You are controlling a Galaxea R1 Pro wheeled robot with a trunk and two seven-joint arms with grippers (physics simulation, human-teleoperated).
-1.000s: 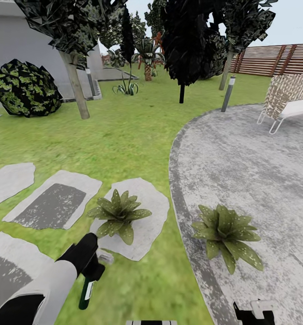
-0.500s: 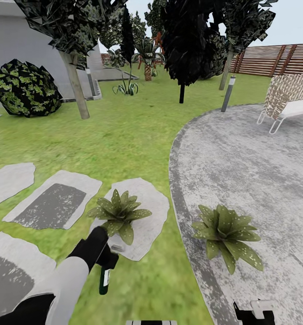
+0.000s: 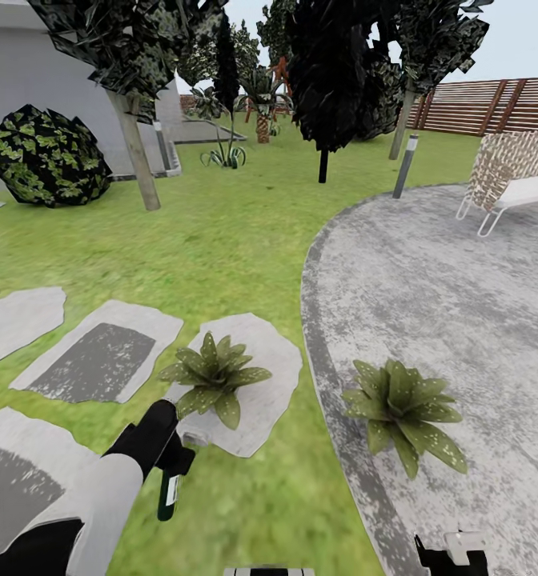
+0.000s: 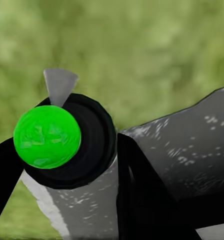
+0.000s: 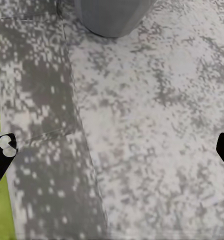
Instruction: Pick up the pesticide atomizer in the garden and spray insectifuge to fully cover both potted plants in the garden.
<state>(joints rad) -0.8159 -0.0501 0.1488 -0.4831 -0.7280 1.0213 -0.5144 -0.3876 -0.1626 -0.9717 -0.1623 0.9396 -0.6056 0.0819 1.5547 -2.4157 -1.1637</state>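
Left claw (image 3: pixel 173 462) clenched on slim dark-green pesticide atomizer bottle (image 3: pixel 168 496), hanging beside the stepping-stone rosette plant (image 3: pixel 214 376), probably lining up spray; right claw (image 3: pixel 453 554) state unclear.

The head camera looks forward and down over the garden lawn (image 3: pixel 221 232), patio (image 3: pixel 429 280) at two o'clock, fence (image 3: pixel 493 104) far beyond. The left wrist camera sits tight above the pesticide atomizer (image 4: pixel 67 145), facing grass. The right wrist camera faces down, close on the patio (image 5: pixel 142 140) paving, shared with the head view.
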